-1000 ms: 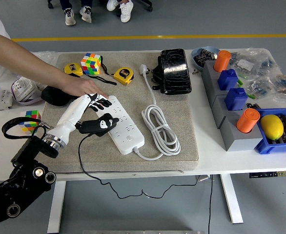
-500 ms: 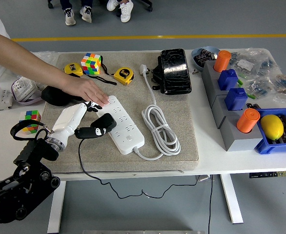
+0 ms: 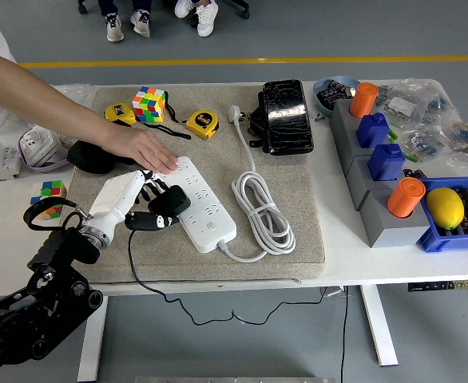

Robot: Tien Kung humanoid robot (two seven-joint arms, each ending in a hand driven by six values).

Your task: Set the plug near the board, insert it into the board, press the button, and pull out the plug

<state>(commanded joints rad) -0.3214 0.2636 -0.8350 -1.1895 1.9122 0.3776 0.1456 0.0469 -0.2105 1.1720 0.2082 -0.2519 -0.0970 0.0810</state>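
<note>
The black plug [image 3: 168, 203] is gripped by the left hand [image 3: 130, 195] at the board [image 3: 204, 209], a person's hand [image 3: 142, 148] pressed on its far end; whether it is seated cannot be told, so later steps are judged left.

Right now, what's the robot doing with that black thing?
The robot's left hand holds a black plug at the left edge of the white power strip. I can't tell if the plug is in a socket. A person's hand presses on the strip's far end. The robot's right arm isn't visible.

cubes – 2 [image 3: 149, 104] [image 3: 52, 190] | tape measures – 2 [image 3: 121, 114] [image 3: 201, 124] | orange cylinders – 2 [image 3: 363, 100] [image 3: 406, 196] | lemon – 1 [image 3: 445, 207]
</note>
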